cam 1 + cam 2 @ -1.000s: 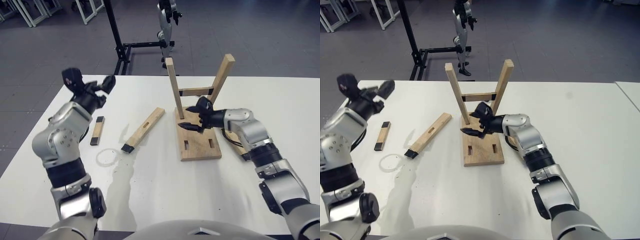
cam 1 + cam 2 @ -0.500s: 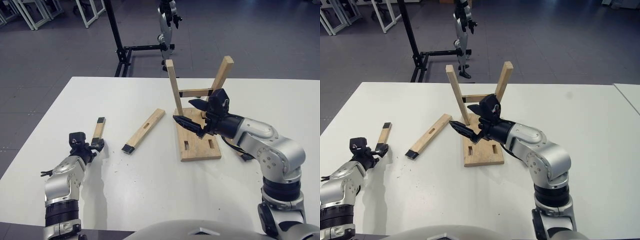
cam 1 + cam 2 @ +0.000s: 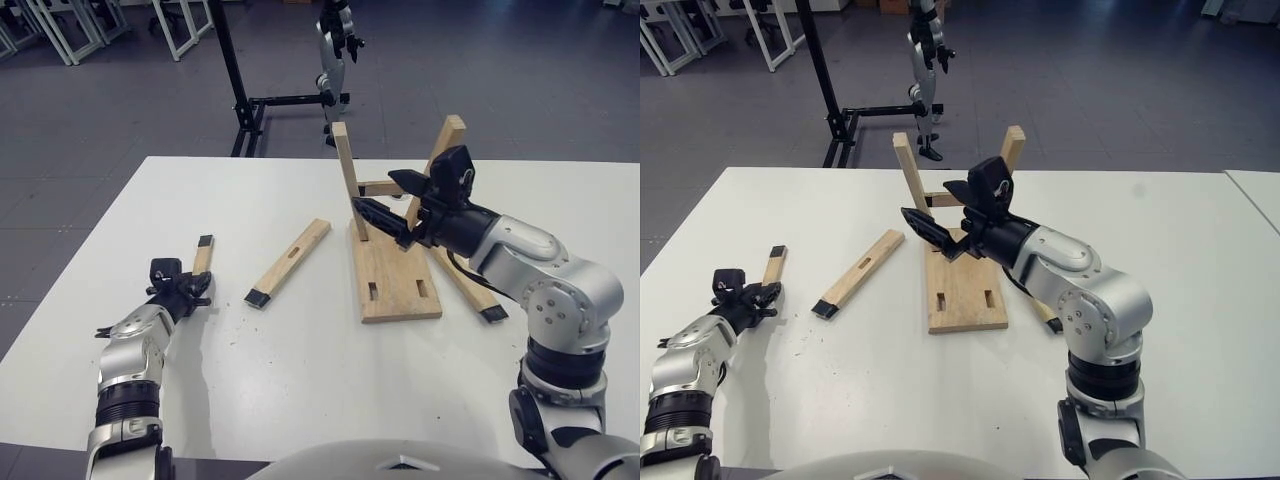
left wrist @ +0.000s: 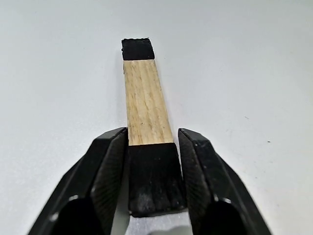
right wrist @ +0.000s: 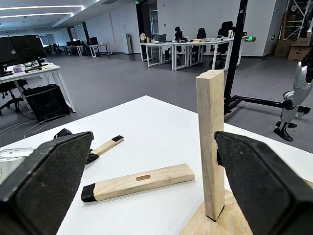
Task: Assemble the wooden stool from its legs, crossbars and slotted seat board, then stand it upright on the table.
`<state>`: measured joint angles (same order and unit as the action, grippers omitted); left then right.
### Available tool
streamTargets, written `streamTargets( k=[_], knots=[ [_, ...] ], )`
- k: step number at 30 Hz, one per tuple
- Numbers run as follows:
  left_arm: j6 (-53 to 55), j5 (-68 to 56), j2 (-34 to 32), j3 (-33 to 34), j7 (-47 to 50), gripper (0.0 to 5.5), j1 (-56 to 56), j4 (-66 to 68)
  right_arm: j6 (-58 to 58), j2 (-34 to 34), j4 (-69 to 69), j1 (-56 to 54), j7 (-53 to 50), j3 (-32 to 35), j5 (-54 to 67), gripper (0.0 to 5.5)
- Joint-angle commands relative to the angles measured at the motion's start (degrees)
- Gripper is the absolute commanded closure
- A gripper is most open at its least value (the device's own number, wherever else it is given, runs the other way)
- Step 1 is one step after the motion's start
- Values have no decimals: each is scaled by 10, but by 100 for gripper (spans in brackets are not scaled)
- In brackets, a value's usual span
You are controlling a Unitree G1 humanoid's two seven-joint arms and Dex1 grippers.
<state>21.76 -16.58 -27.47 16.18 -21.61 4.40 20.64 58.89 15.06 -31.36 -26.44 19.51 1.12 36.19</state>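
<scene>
The slotted seat board (image 3: 395, 275) lies flat on the table. Two legs stand in its far slots, one upright (image 3: 345, 170) and one leaning (image 3: 442, 150), joined by a crossbar (image 3: 385, 187). My right gripper (image 3: 372, 190) hovers open above the board beside the upright leg (image 5: 211, 142), holding nothing. A short crossbar (image 3: 201, 255) with black ends lies at the left. My left gripper (image 3: 182, 292) is low on the table, its fingers (image 4: 110, 161) closing on the bar's near black end (image 4: 154, 176). A loose slotted leg (image 3: 290, 260) lies between bar and board. Another leg (image 3: 470, 290) lies right of the board.
The white table (image 3: 300, 380) has free room in front of the board and on its right half. Beyond the far edge stand a black metal frame (image 3: 250, 100) and another robot (image 3: 335, 40) on the floor.
My left arm came down from high up and its gripper is closing on the short crossbar's near end. My right gripper rose off the board and moved toward the upright leg, staying open.
</scene>
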Motion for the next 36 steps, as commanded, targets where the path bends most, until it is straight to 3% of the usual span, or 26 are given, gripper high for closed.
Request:
streamTargets(
  k=[1, 5, 10, 13, 19, 32, 36],
  knots=[
    [34, 26, 50, -30, 30, 419, -76, 51, 5, -4, 9, -23, -16, 9, 5, 91],
    [-5, 23, 80, -41, 56, 419, -97, -22, 18, -17, 19, -29, -30, 24, 22, 91],
    [-87, 7, 147, -52, 121, 419, -71, -321, 107, -81, 74, -56, -39, 81, 159, 91],
    [-94, 28, 150, -69, 131, 419, -51, -415, 163, -114, 166, -111, -63, 133, 250, 91],
    [-63, 55, 135, -146, 112, 419, -33, -548, 182, -111, 344, -224, -91, 201, 323, 91],
    [-24, 57, 153, -242, 92, 419, -1, -586, 137, -111, 440, -287, -60, 185, 317, 91],
    [-27, 61, 156, -252, 90, 419, -7, -581, 114, -122, 454, -287, -63, 191, 326, 174]
  ],
)
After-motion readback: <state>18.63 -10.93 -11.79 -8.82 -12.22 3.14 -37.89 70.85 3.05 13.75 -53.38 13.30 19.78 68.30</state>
